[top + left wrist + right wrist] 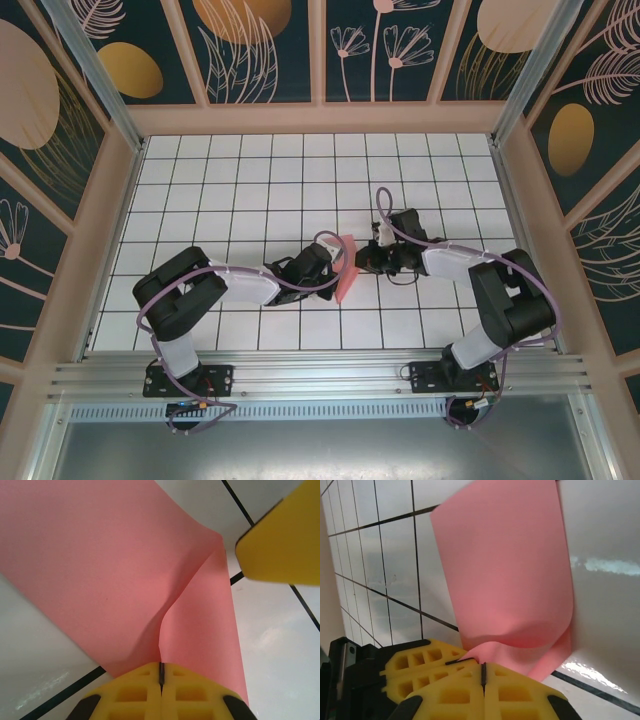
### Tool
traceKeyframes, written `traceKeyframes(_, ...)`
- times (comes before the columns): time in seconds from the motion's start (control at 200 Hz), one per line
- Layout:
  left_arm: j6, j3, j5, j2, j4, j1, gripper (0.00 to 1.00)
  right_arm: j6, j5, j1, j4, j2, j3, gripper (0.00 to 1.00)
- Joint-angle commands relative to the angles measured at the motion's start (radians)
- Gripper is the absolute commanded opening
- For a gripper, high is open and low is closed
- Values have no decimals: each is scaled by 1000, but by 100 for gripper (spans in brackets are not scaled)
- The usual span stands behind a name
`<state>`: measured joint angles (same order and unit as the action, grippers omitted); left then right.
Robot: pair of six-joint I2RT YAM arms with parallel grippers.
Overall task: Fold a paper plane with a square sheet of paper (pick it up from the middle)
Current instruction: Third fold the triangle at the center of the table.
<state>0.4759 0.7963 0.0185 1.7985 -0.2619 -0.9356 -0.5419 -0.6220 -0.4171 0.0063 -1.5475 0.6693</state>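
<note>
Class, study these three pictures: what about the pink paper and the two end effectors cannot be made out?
- Top view: the thin salmon-pink square sheet of paper is too small to show any creases.
- Left wrist view: the frame cuts off its edges, and the shut left end effector covers the pinched part.
- Right wrist view: the shut right end effector hides, behind its yellow fingers, whether paper lies between them.

The square sheet of paper [346, 268] stands curled up near the middle of the gridded table [200, 180], between the left gripper [330, 270] and the right gripper [362, 262], which both reach it.
</note>
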Motion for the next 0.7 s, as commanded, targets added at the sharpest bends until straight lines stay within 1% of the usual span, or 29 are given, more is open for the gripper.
traceKeyframes(0.0,-14,-14,6,35,39,6,0,-59,-35,-7,112,-5,-18,5)
traceKeyframes(0.17,-16,-12,-6,14,49,6,0,-69,-39,-7,145,-38,-27,4)
traceKeyframes(0.395,-16,-6,-20,-1,57,5,0,-54,-42,-7,135,-49,-24,4)
traceKeyframes(0.691,-10,-13,-6,13,57,6,0,-58,-27,-5,167,-98,-40,4)
